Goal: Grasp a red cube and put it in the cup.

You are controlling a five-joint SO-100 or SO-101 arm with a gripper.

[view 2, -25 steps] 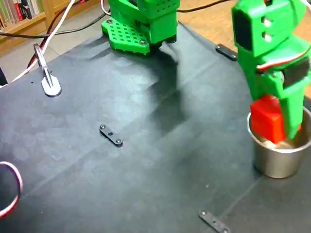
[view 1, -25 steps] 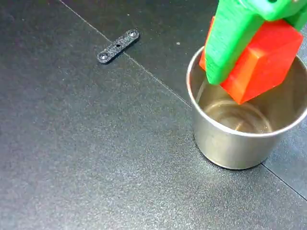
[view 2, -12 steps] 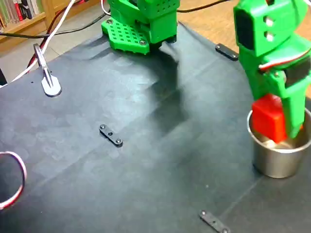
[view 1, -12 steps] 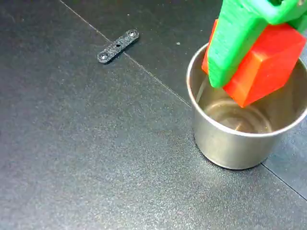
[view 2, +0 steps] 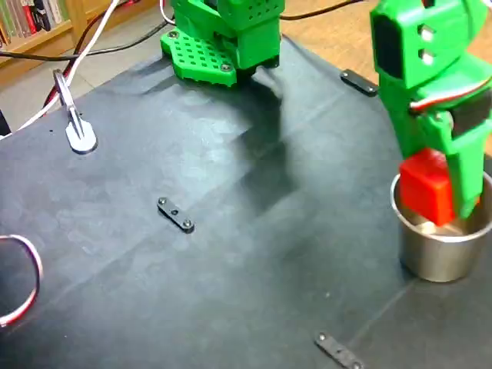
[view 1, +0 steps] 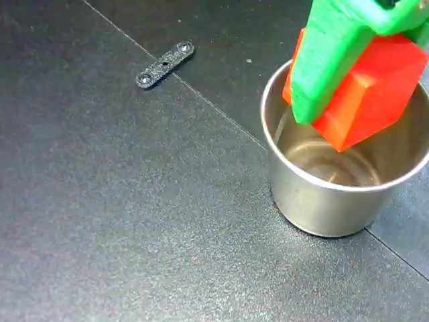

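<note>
My green jaws squeeze the red cube [view 1: 365, 94] tight. It hangs tilted right over the open cup [view 1: 322, 201], low corner dipping inside the rim.

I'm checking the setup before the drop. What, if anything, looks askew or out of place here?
Only the red cube looks askew: the gripper holds it tilted, one corner dipping into the cup. The cup stands upright, nothing is spilled. Small black strips are screwed to the table.
</note>
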